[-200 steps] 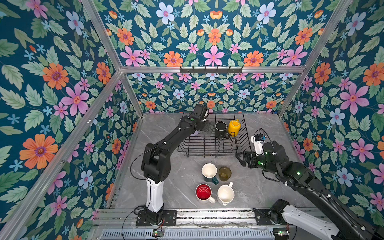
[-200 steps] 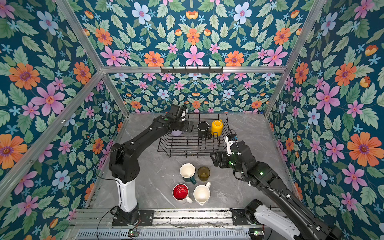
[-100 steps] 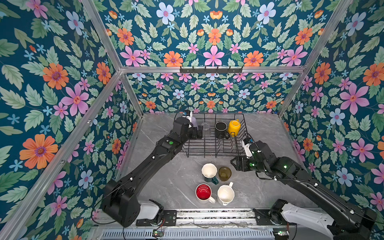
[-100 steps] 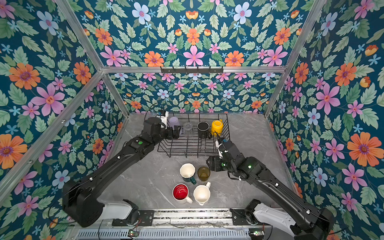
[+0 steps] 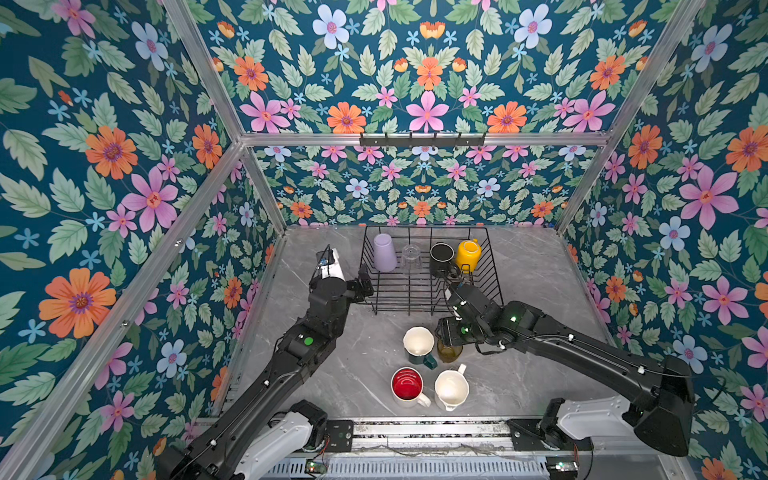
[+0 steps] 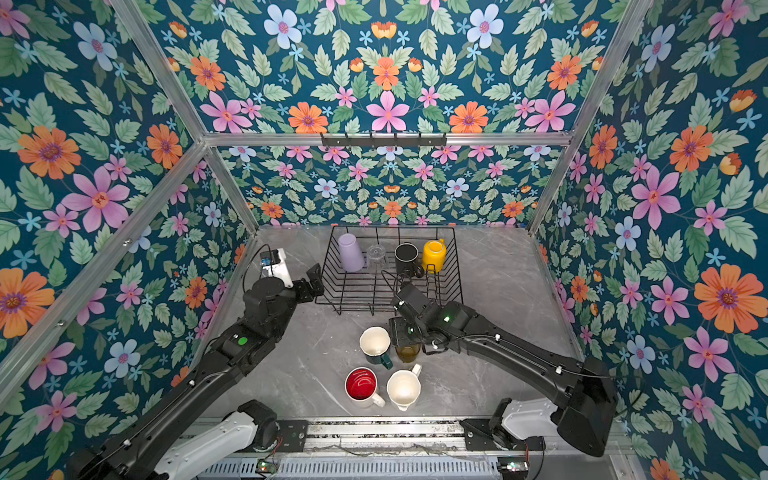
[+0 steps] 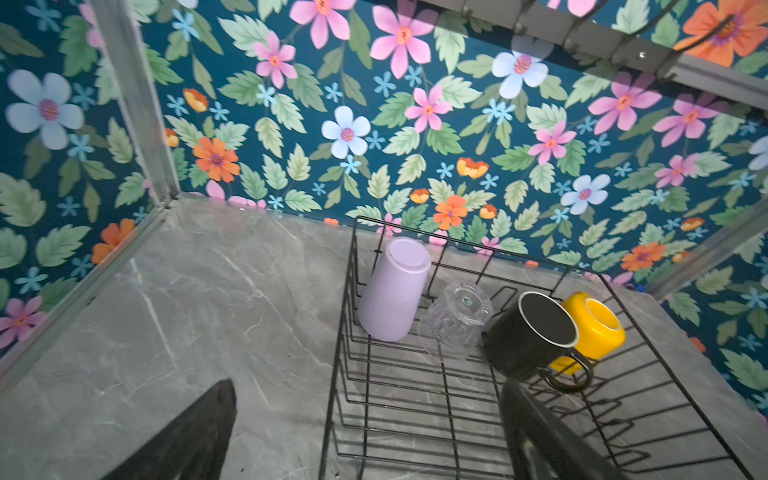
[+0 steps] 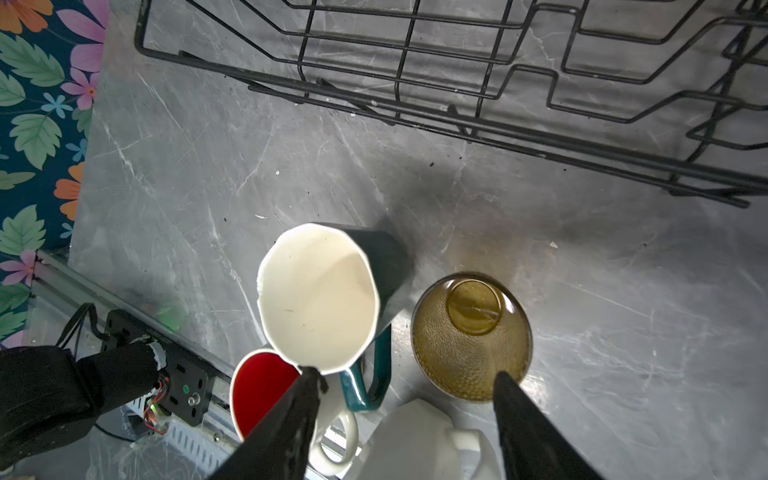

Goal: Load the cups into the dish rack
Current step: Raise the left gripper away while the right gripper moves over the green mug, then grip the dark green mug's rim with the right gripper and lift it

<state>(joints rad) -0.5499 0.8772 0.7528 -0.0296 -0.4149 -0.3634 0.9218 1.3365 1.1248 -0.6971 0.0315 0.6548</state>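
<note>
Top views, both: one large black wire dish rack [image 5: 409, 297] sits at the 12 o'clock end of one grey marble-patterned table [image 5: 324, 374]. One narrow black hook bar [image 5: 422, 140] hangs on the wall above it.

Cups counted: eight. Four are in the rack and four are on the table.

In the rack there is one row along its 12 o'clock side. Read from 9 to 3 o'clock:
- one lilac tumbler [image 5: 384, 252], base up
- one clear glass [image 5: 411, 255], base up
- one black mug [image 5: 441, 257], tilted
- one yellow mug [image 5: 468, 253], tilted, close against the black one

On the table there is a tight cluster at 6 o'clock of the rack, all mouth up:
- 11 o'clock of the cluster: one white mug with dark green outside [image 5: 419, 345]
- 1 o'clock: one olive glass [image 5: 449, 354]
- 7 o'clock: one red-inside white mug [image 5: 407, 384]
- 5 o'clock: one plain white mug [image 5: 451, 388]

Grippers: two.

The left gripper [image 5: 365, 281] is at 9 o'clock of the rack, just outside its wall. In the left wrist view its fingers [image 7: 199, 432] are spread fully wide and hold nothing.

The right gripper [image 8: 405, 376] hangs over the olive glass. In the right wrist view its fingers [image 8: 291, 424] stand partly apart. One tip is at the green mug's rim and the other is over the olive glass's rim. Nothing is clamped. I cannot tell whether either tip touches.
</note>
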